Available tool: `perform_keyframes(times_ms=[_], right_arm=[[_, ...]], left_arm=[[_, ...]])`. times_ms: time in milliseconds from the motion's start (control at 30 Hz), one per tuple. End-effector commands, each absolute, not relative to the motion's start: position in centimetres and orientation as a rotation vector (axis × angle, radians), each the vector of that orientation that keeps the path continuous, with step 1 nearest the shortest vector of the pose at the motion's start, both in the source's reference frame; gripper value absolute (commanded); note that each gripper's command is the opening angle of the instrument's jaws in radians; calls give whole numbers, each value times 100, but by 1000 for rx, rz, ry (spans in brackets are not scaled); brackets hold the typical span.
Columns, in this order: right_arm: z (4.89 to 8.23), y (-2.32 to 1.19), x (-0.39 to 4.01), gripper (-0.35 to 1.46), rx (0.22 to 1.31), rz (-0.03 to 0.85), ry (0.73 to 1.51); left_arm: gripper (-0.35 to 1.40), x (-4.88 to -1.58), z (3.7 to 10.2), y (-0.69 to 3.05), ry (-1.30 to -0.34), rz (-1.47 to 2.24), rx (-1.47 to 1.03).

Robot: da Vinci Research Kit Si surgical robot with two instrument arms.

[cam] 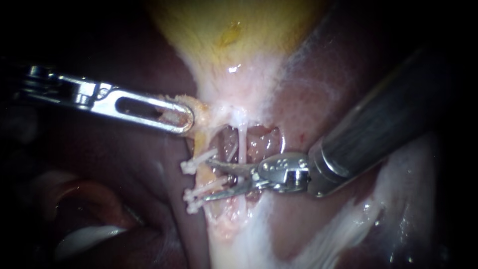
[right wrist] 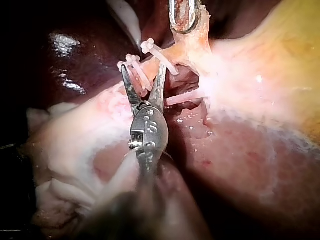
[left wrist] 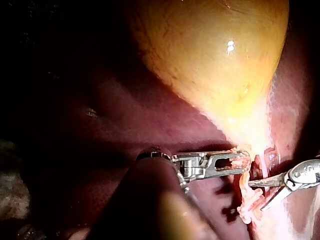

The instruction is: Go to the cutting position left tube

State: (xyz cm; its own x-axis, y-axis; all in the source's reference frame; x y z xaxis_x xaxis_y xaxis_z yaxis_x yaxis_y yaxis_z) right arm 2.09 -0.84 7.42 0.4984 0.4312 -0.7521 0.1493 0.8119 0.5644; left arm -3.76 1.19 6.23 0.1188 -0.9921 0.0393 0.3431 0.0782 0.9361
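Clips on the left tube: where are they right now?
Endoscope view, left of centre: three white clips stacked along the left tube, below the left instrument's tip, at the right instrument's open blade tips.

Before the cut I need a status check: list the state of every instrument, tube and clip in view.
left tube: clipped, uncut.
clips: three, closed across the left tube.
right tube: bare, uncut.
left instrument: jaws shut on tissue above the left tube.
right instrument: jaws open, straddling the left tube.
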Motion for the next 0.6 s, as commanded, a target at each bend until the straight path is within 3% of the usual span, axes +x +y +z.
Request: perform_keyframes(times_ms=[33, 600], right_arm=[[743, -85, 209, 143, 632, 184, 1052], [760, -85, 206, 143, 640, 185, 1041]], left_arm=[[-35, -376, 623, 119, -897, -1234, 955], [-35, -376, 620, 119, -895, -1239, 958]])
